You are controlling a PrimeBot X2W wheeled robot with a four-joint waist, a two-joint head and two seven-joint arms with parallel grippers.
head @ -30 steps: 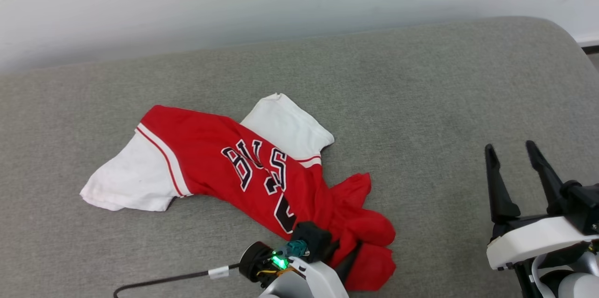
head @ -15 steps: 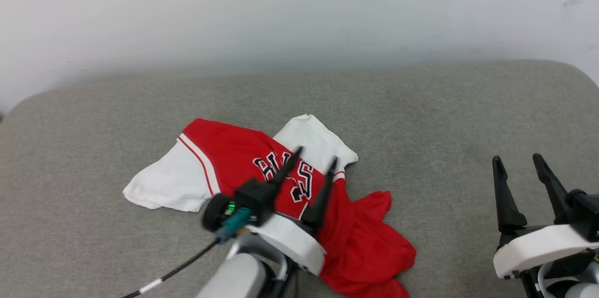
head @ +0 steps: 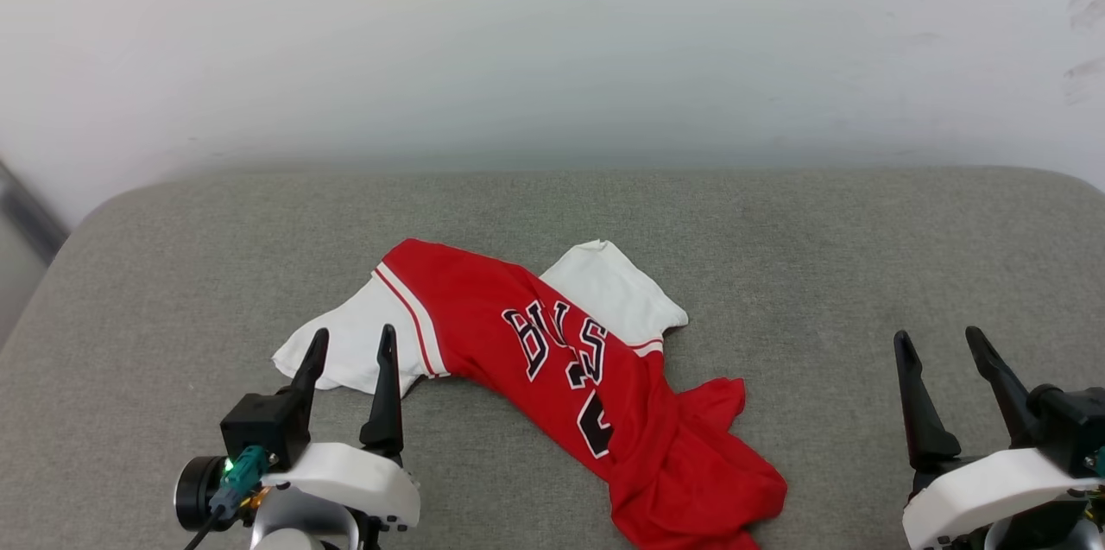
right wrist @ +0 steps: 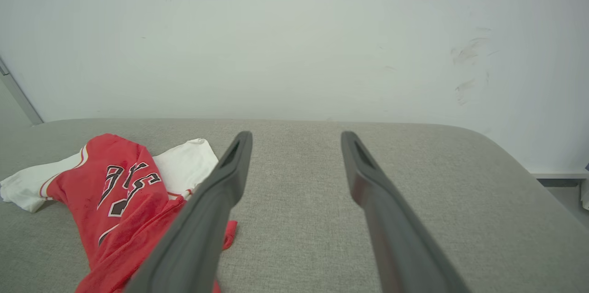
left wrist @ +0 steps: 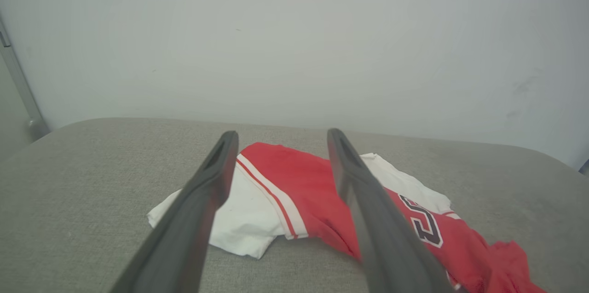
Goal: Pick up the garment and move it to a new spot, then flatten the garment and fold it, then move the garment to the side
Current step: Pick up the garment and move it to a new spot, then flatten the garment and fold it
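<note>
The garment [head: 552, 351], a red jersey with white sleeves and black lettering, lies rumpled in the middle of the grey cushion [head: 820, 256], its lower end bunched toward me on the right. My left gripper [head: 354, 334] stands open at the lower left, fingertips just short of the near white sleeve [head: 345, 351] and holding nothing. In the left wrist view the garment [left wrist: 294, 178] shows between and beyond that gripper's [left wrist: 281, 134] spread fingers. My right gripper [head: 938, 337] is open and empty, well to the right of the garment. The right wrist view has the garment [right wrist: 115, 182] left of that gripper [right wrist: 297, 134].
A white wall [head: 552, 41] rises right behind the cushion. The cushion's corners are rounded, and its right end drops off toward a baseboard and floor [right wrist: 563, 182]. A grey vertical strip [left wrist: 18, 86] stands at the far left by the wall.
My left gripper let go of the garment's bunched lower end, opened, and drew back to the lower left. The head camera tilted up, so the whole picture shifted. The right gripper stayed open.
</note>
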